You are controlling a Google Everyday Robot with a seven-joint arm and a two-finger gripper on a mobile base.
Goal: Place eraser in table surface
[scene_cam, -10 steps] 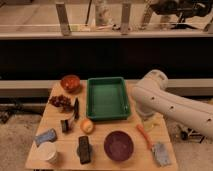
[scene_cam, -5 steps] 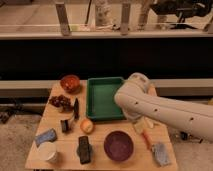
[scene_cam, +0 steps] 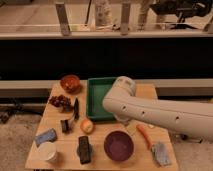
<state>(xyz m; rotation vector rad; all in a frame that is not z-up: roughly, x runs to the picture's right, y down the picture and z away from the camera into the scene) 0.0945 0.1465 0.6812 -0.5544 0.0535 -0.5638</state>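
The eraser (scene_cam: 85, 149), a dark rectangular block, lies flat on the light wooden table surface (scene_cam: 65, 142) near its front edge, left of a purple bowl (scene_cam: 119, 145). My white arm (scene_cam: 150, 112) reaches in from the right, and its rounded end hangs over the green tray (scene_cam: 96, 90). My gripper is partly hidden behind that arm end, but a yellowish finger shows just below it. Nothing is seen touching the eraser.
An orange fruit (scene_cam: 87, 125), a small dark chunk (scene_cam: 65, 125) and a thin dark upright piece (scene_cam: 76, 107) stand behind the eraser. An orange bowl (scene_cam: 70, 82), dark red fruit (scene_cam: 60, 101), a blue sponge (scene_cam: 45, 136), a white cup (scene_cam: 47, 151), an orange stick (scene_cam: 144, 135) and a grey-blue cloth (scene_cam: 161, 152) are also there.
My arm has swung leftward from the table's right side to over the green tray. The eraser and the other objects have not moved.
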